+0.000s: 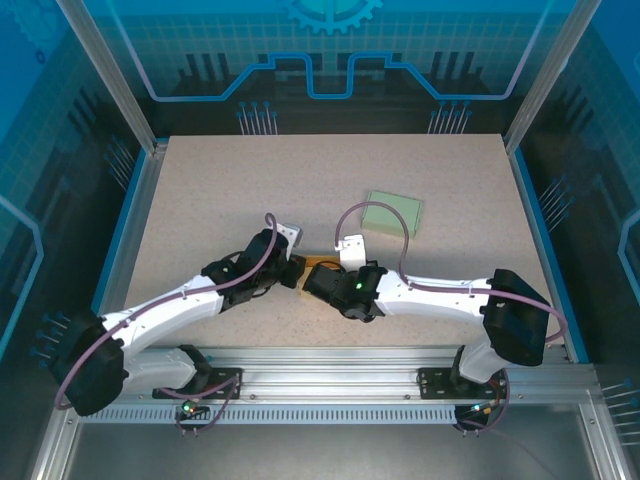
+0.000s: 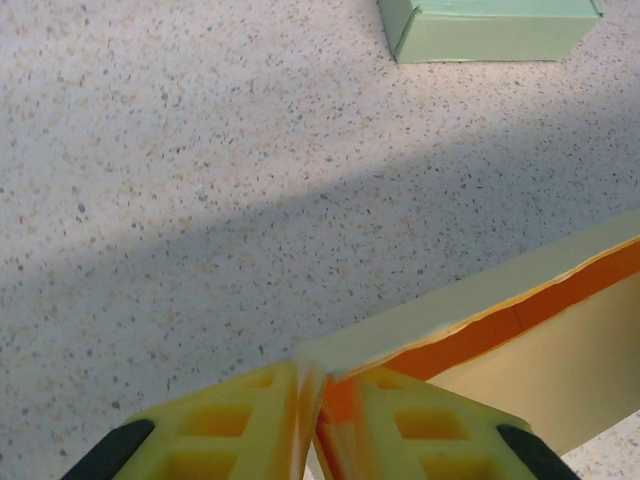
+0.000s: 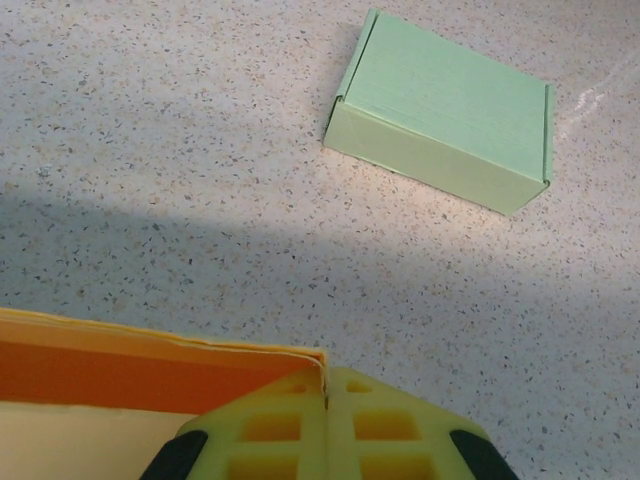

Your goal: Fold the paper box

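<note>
**Orange paper box (image 1: 318, 263) pinched by the right arm at mid-worktop (image 1: 250, 190)**

The orange paper box, its walls partly raised, sits at the centre of the worktop between the two arms. The left gripper (image 2: 310, 385) has its jaws slightly open around one corner of the wall. The right gripper (image 3: 327, 385) has its jaws pressed together on a thin top edge. If the right arm pulls or twists unevenly, the card could tear, crease or slip free. A green box (image 3: 440, 115) lies well apart, behind and to the right.
</note>
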Controlling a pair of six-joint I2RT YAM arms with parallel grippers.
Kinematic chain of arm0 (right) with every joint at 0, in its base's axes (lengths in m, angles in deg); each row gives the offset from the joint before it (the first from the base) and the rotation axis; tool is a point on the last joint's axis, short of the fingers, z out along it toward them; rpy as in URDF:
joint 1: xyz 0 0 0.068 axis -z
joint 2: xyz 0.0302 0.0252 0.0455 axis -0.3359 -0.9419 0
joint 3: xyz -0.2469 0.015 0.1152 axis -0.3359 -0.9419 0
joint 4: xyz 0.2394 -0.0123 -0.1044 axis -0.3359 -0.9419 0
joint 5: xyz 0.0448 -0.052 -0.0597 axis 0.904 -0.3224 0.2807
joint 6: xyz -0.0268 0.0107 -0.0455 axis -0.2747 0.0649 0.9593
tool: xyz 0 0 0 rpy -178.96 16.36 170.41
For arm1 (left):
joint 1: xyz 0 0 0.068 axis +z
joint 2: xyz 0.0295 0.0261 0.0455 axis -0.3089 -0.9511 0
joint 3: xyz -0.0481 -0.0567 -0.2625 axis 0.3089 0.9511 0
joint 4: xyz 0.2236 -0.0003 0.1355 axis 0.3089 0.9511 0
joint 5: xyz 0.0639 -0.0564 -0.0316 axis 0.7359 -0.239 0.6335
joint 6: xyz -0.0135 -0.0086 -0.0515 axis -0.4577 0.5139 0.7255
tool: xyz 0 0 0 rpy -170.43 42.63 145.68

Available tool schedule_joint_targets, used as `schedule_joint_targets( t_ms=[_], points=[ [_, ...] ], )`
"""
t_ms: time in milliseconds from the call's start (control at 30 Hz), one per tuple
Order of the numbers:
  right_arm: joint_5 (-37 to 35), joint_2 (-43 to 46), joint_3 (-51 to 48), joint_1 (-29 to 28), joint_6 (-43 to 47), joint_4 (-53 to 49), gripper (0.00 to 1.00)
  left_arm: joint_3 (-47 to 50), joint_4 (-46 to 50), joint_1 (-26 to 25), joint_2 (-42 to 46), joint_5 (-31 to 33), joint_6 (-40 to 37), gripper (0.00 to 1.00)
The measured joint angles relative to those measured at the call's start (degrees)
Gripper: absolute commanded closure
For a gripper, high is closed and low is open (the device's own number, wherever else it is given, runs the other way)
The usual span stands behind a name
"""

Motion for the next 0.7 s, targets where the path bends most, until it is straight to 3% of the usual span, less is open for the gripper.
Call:
schedule_joint_targets(
  t_ms=[167,267,467,567,700],
  points=[
    [0.0,-0.1,0.0,0.0,-0.3,0.0,1.00,-3.5,4.0,0.0,0.0,-0.3,3.0,0.77],
    [0.0,-0.1,0.0,0.0,-0.3,0.0,1.00,-5.2,5.7,0.0,0.0,-0.4,4.0,0.84],
    [0.1,-0.1,0.0,0.0,-0.2,-0.1,0.91,-5.3,6.5,0.1,-0.1,-0.4,5.6,0.86],
    [0.3,-0.1,0.0,0.0,0.0,-0.1,0.89,-5.3,6.5,0.1,-0.1,-0.4,5.6,0.83],
    [1.2,0.1,0.0,0.0,0.3,0.1,0.88,-5.3,6.5,0.1,-0.3,-0.7,5.8,0.66]
  ],
)
